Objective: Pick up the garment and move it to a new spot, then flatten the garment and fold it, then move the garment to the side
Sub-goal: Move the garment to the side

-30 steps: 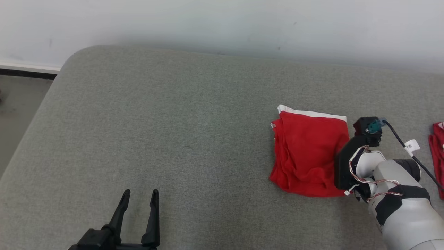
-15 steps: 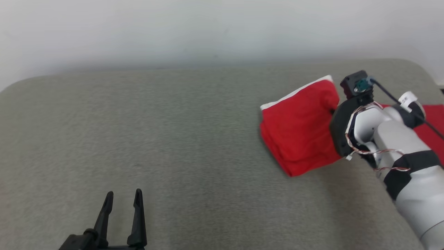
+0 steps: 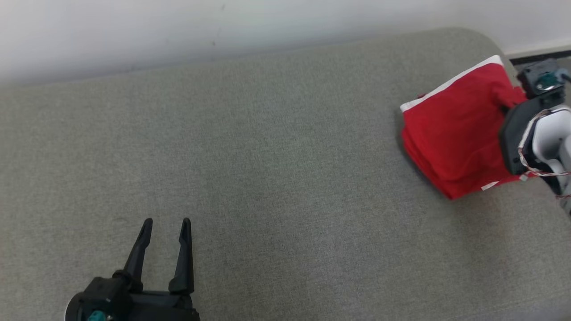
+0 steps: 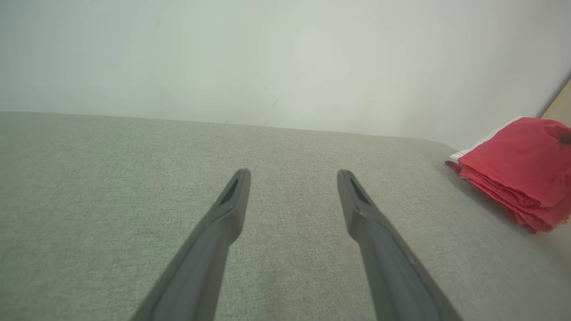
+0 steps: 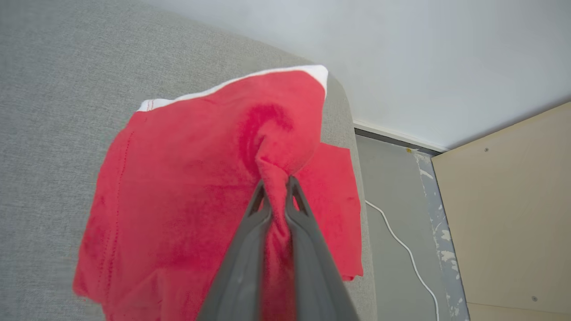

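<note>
The folded red garment [image 3: 453,133] is held up over the right end of the grey cushion [image 3: 267,156], a pinch of it clamped in the right gripper [image 5: 276,185], with the left gripper [image 3: 166,225] spread wide, well apart.

Place: bare test room, more lab than home.
Bench [image 3: 267,156]: padded, grey woven fabric, rounded corners, set against the wall.
Wall [image 3: 134,26]: plain white, a few dark scuffs.
Skirting [image 5: 397,135]: white strip at the wall's foot.
Floor [image 5: 392,187]: grey, with white paint flecks along one edge.
Cable [image 5: 401,244]: thin, white, lying loose on the floor.
Board [image 5: 504,214]: raw pale wood sheet, screw heads showing, near the bench's end.
</note>
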`<state>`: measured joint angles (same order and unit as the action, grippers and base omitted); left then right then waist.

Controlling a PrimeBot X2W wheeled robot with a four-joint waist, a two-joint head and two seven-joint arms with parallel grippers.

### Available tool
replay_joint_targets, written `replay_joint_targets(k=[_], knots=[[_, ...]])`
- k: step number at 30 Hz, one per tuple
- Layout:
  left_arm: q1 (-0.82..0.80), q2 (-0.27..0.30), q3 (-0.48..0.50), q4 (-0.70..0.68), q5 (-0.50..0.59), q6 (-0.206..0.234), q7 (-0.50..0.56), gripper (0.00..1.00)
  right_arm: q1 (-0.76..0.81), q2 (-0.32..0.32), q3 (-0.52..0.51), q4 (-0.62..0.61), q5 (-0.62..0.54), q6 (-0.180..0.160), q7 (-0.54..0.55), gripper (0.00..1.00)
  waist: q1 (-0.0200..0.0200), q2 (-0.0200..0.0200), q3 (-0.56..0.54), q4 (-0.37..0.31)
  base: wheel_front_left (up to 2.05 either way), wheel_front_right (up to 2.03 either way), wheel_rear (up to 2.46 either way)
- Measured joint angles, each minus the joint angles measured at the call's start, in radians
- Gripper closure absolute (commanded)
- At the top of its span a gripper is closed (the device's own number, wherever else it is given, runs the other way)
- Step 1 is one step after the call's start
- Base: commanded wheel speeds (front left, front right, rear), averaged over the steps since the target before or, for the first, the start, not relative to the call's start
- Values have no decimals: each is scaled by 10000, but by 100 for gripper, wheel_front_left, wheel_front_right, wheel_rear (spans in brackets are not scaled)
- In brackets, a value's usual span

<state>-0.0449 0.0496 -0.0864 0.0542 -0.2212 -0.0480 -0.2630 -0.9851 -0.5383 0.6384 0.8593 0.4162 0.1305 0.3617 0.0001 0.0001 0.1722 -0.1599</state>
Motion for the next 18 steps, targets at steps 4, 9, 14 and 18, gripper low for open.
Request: replay_joint_targets(k=[4,9,14,18], knots=[[-329,4,104,67,228,-228,0,0,-178,-439,-226,510,-265,0,-715,100,1,1,550,2,0,0,0],[-604,4,107,82,474,-408,0,0,-341,-861,-635,1177,-539,0,-1459,100,1,0,1005,262,0,0,0],[-864,4,159,73,621,-506,0,0,-389,-1168,-1442,2155,-757,0,-2065,100,0,1,1362,655,0,0,0],[-968,12,226,58,736,-591,0,0,-339,-1181,-2079,3047,-949,0,-2428,42,0,1,1609,912,0,0,0]])
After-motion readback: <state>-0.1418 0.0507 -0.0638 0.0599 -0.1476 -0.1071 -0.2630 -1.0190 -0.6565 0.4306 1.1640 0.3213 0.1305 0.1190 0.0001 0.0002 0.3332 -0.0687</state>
